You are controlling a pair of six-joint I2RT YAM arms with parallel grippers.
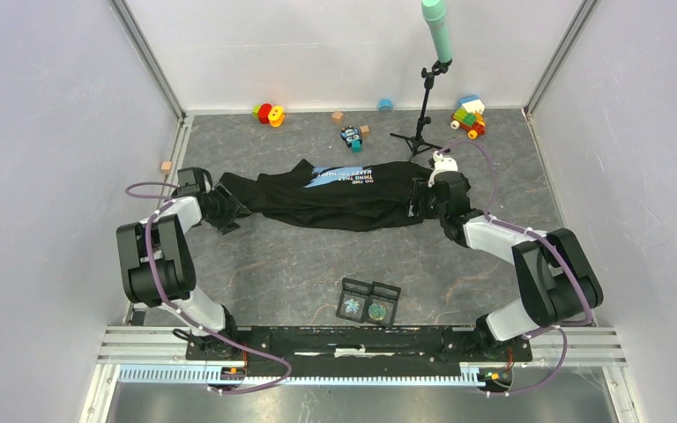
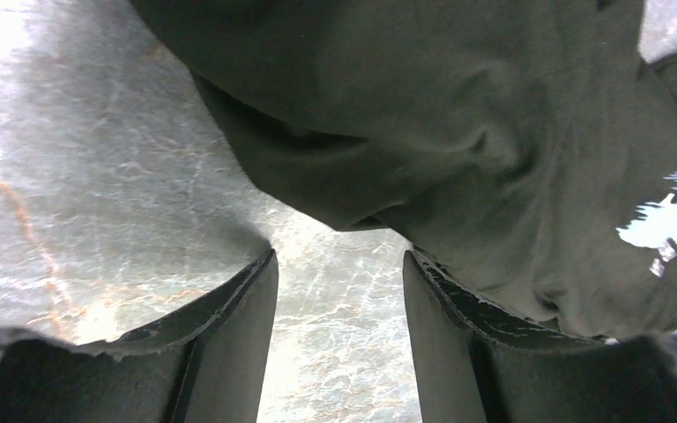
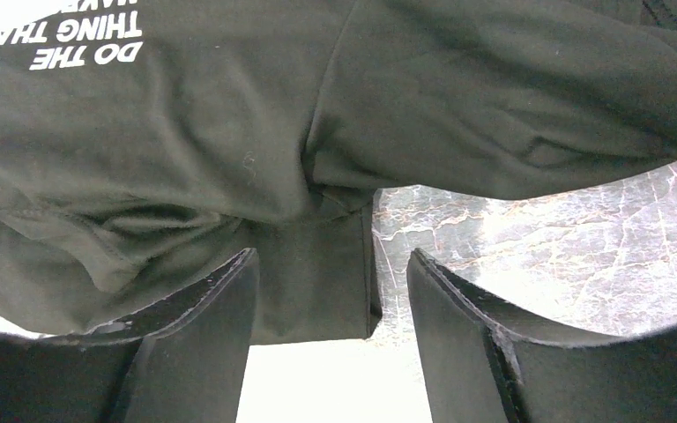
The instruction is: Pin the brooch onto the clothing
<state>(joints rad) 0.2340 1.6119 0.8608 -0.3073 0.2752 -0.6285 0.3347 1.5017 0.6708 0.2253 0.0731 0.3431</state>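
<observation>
The clothing (image 1: 353, 198), a black T-shirt with a blue print and white lettering, lies bunched in a long strip across the middle of the floor. My left gripper (image 1: 220, 210) is at its left end. In the left wrist view this gripper (image 2: 339, 260) is open, with bare marble floor between its fingers and the clothing (image 2: 458, 115) just ahead, draping past the right finger. My right gripper (image 1: 427, 199) is at the right end. It (image 3: 331, 257) is open around a loose flap of the clothing (image 3: 229, 132). Two brooches (image 1: 350, 306) (image 1: 376, 310) lie in small black boxes near the arm bases.
Along the back wall sit a red and yellow toy (image 1: 269, 113), wooden blocks (image 1: 338, 116), a small blue robot toy (image 1: 351, 137), a blue cap (image 1: 385, 105) and a coloured brick toy (image 1: 469, 117). A microphone stand (image 1: 425, 115) rises behind the shirt's right end. White walls close both sides.
</observation>
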